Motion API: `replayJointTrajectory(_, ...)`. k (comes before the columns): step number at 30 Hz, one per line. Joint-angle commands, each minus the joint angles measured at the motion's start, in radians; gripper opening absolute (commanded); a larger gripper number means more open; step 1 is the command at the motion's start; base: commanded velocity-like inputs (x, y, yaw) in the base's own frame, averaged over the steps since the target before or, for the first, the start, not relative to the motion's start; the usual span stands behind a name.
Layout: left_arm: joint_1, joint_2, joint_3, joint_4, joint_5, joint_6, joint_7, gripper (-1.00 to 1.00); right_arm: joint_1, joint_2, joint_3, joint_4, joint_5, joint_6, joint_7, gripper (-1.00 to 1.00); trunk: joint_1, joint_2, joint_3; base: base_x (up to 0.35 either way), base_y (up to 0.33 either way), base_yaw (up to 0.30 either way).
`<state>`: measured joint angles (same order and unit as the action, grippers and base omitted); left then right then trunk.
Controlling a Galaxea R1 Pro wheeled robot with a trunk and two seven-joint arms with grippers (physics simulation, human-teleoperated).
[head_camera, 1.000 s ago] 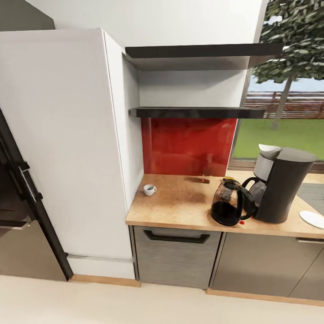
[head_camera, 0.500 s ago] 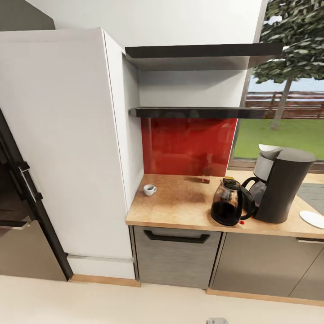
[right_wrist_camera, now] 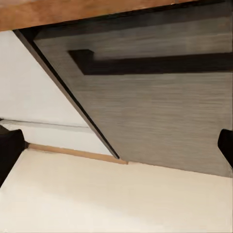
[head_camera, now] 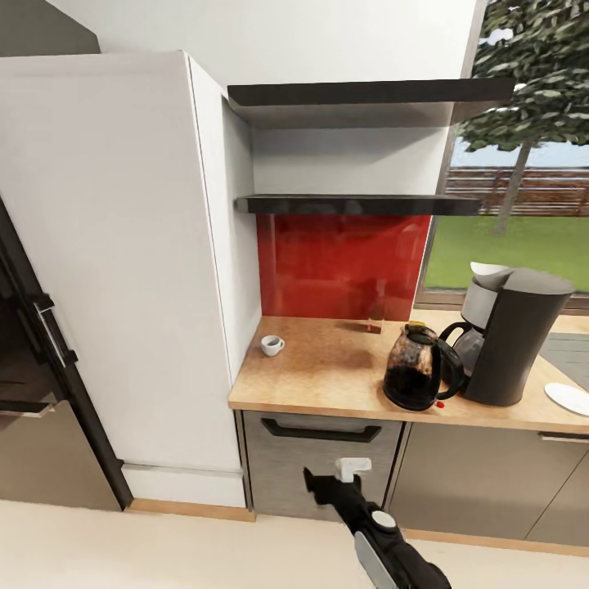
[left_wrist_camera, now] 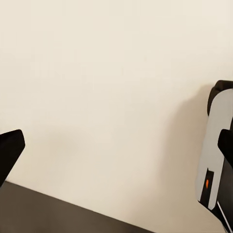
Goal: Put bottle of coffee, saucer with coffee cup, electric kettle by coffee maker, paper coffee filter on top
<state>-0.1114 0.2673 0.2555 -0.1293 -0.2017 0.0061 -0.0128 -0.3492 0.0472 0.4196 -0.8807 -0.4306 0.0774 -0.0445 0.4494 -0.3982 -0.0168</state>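
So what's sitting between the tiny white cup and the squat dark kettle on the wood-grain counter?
A small clear glass: in the head view, it stands on the beige wood-grain countertop between the tiny white cup and the squat dark translucent kettle.

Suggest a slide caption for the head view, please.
Right gripper raised before the counter holding kettle, coffee maker and cup.

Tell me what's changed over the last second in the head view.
The right arm has risen into view, its gripper now in front of the grey cabinet drawer, holding nothing. The coffee cup, electric kettle, coffee maker and saucer stayed put.
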Motion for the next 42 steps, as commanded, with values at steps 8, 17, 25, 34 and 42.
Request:
replayJointTrajectory(8,0.001,0.0,0.008,0.002,-0.01,0.0,-0.001,1.0,-0.001,-0.001,0.0,-0.255,-0.012,0.066,-0.006,1.0,0.001,-0.002,-0.002,0.0,0.0,0.0)
replayJointTrajectory(17,0.001,-0.004,0.005,0.012,-0.013,0.004,-0.001,1.0,-0.001,0.013,0.0,-0.45,-0.012,0.178,-0.011,1.0,0.001,-0.002,-0.002,0.0,0.0,0.0)
replayJointTrajectory(25,0.004,-0.005,0.005,0.092,-0.013,0.004,-0.001,1.0,-0.283,0.101,0.001,-0.401,-0.012,0.261,-0.362,1.0,0.001,-0.002,-0.002,0.0,0.0,0.0)
replayJointTrajectory(34,0.016,-0.008,0.005,0.093,-0.012,0.009,-0.001,1.0,-0.661,0.108,-0.001,0.152,-0.015,0.259,-0.377,1.0,0.001,-0.002,-0.002,0.0,0.0,0.0)
replayJointTrajectory(42,0.016,-0.009,0.003,0.092,-0.013,0.012,-0.001,1.0,-0.671,0.108,0.005,0.182,-0.014,0.259,-0.376,1.0,0.001,-0.002,-0.002,0.0,0.0,0.0)
